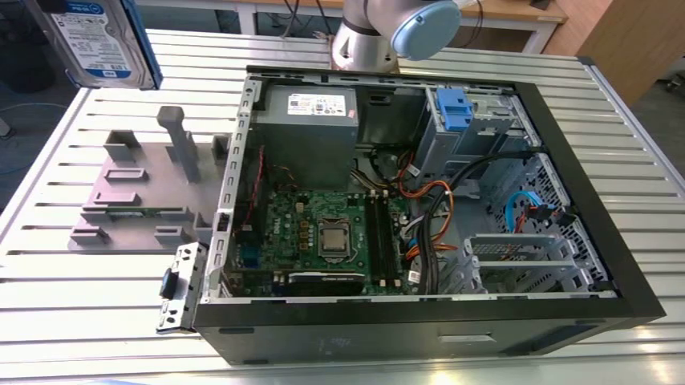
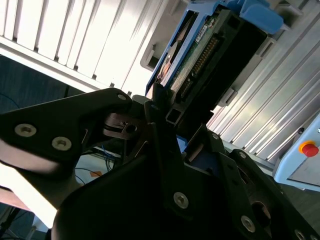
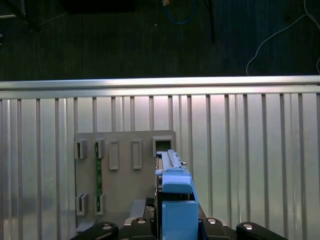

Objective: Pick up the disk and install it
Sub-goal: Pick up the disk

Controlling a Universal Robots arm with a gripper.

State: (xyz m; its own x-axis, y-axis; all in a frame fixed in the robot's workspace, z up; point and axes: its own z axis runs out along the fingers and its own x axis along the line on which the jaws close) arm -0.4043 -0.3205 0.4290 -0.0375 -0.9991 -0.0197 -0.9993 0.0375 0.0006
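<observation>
**Step in hand.** The pick-up is judged complete and the installation is not yet done. The disk (image 1: 102, 40) is clamped at one end between the closed fingers of the claw (image 2: 167, 112) and is held clear of every surface. Its blue carrier bracket (image 3: 176, 197) is seen framing it.

**Next move, as judged.** The disk must be brought from the claw's present position to the drive cage (image 1: 471, 132). The bracket must be lined up squarely with the cage opening. The case wall and the cables (image 1: 428, 200) must be cleared on the way.

**Containers.**
- Directly below the claw lies the grey stand (image 3: 125, 200). The square socket (image 3: 162, 145) under the held disk holds nothing. A green board strip (image 3: 98, 172) is seated in a slot to one side.
- Well apart from the claw, the open computer case (image 1: 428, 309) rests on the slatted table (image 1: 64, 321). It contains the power supply (image 1: 305, 120), the motherboard (image 1: 321, 233), the cables and the blue-tabbed cage.
- Whether the cage bay is free cannot be determined.
</observation>
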